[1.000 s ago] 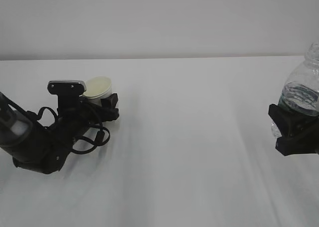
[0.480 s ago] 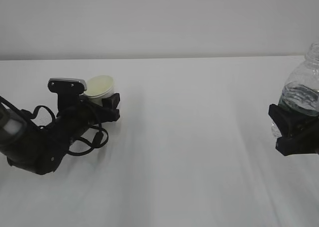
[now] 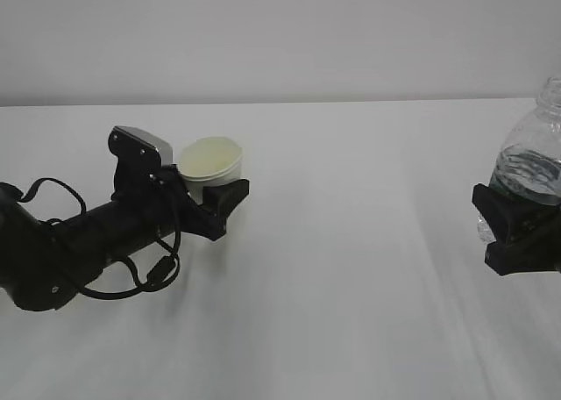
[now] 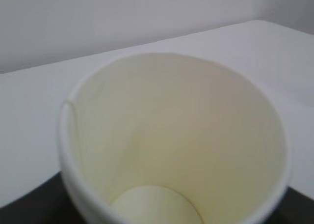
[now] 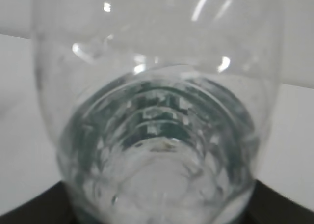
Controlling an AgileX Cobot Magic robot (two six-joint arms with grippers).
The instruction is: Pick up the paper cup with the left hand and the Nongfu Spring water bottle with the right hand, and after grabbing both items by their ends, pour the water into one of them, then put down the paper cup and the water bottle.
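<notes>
The paper cup [image 3: 211, 162] sits pinched between the jaws of the left hand [image 3: 215, 194], its mouth open upward and tipped a little toward the camera, so the pale cream-yellow inside shows. From the left wrist view the paper cup [image 4: 171, 140] fills the frame; its rolled rim is whole, its round bottom is visible, and no liquid can be made out in it. It lies left of the middle of the white worktop [image 3: 351, 268], and whether its base touches that surface cannot be told. The left arm stretches low from the left edge toward the cup, nearly level with the worktop, with black cables looping beneath it and a silver-grey box standing just left of the cup. Well apart from the cup, at the far right edge, the Nongfu Spring water bottle [image 3: 533, 154] stands upright, gripped low on its body by the jaws of the right hand [image 3: 517, 229]; its top is cut off by the frame. In the right wrist view the Nongfu Spring water bottle [image 5: 157, 116] shows clear ribbed walls with a dark green tint, and the water [image 5: 157, 175] lies in its lower part, the upper part holding only reflections.
</notes>
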